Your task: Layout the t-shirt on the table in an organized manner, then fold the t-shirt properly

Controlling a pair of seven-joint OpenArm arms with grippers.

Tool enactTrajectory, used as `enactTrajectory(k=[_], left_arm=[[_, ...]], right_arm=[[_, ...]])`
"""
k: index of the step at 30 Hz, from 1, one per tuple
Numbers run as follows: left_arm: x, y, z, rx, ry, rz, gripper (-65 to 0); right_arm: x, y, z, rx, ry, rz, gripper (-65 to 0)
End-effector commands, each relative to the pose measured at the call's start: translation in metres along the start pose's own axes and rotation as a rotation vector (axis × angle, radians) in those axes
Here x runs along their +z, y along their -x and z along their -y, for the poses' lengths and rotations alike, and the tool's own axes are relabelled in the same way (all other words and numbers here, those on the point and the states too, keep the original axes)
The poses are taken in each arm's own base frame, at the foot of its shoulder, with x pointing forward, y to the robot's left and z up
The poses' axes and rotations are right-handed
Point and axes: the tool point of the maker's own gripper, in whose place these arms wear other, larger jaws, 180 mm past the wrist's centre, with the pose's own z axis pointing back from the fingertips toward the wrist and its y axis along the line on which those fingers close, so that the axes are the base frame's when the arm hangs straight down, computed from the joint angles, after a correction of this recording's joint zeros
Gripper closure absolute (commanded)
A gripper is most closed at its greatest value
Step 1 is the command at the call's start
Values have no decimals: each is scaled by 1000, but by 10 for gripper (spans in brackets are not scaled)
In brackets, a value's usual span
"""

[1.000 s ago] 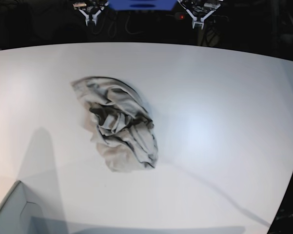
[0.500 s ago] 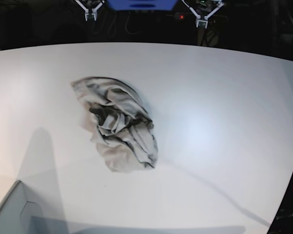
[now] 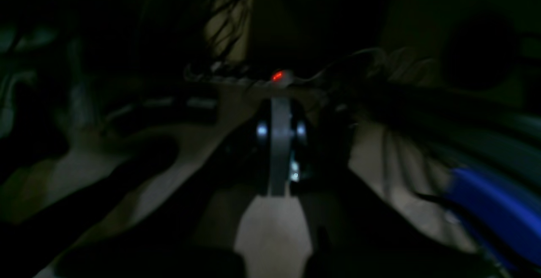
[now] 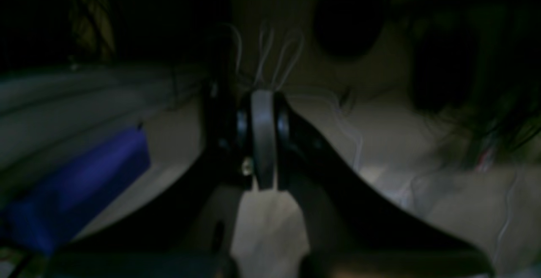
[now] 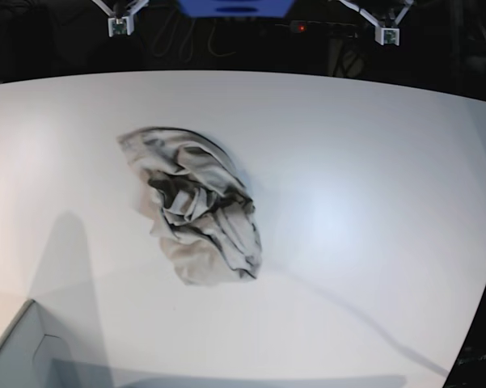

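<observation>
Crumpled t-shirt left of centre on the table; both my pincers closed on nothing, up at the top edge.

The light grey-beige soft cotton t-shirt (image 5: 196, 206) lies bunched in a rough oval of deep creases and dark folds on the smooth white curved-edge table (image 5: 364, 186); collar and sleeves cannot be made out. A grey box corner (image 5: 20, 356) is cut off at lower left. In the base view my right pincer (image 5: 120, 26) sits at upper left and my left pincer (image 5: 386, 35) at upper right, small against darkness. Both wrist views are dim and blurred: pale fingers pressed together, a red light (image 3: 277, 75) and a blue shape (image 4: 76, 185) beyond. Since half a second ago both pincers have spread farther apart; the shirt is unmoved.
</observation>
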Motion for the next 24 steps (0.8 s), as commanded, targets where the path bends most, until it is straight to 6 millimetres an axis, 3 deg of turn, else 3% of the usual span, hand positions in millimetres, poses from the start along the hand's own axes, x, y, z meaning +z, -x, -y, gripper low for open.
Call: enactTrajectory(k=[1,5,8,12,15,17,19,24], left_arm=[[12,-13,0,-5,19,48,0],[40,-53,17,-7,95,152,0],[55,-91,35,-26,148,252,0],[60,-152,54,-31,196,405,0],[56,-186,62,-32,214,481,-1],[55,-198,69,-39,232,507,-3],[57,-205,71,-46,239,523,-36],[58,-213,58,-32,205,545,-197]], right_arm=[[12,-16,6,12,7,58,0],[37,-59,14,53,10,178,0],[43,-83,16,73,8,242,0],[49,-115,12,66,3,301,0],[51,-137,-4,69,-36,335,0],[51,-149,-12,71,-56,347,0],[47,-161,-20,78,-75,357,-40],[43,-198,-41,126,-131,416,-179]])
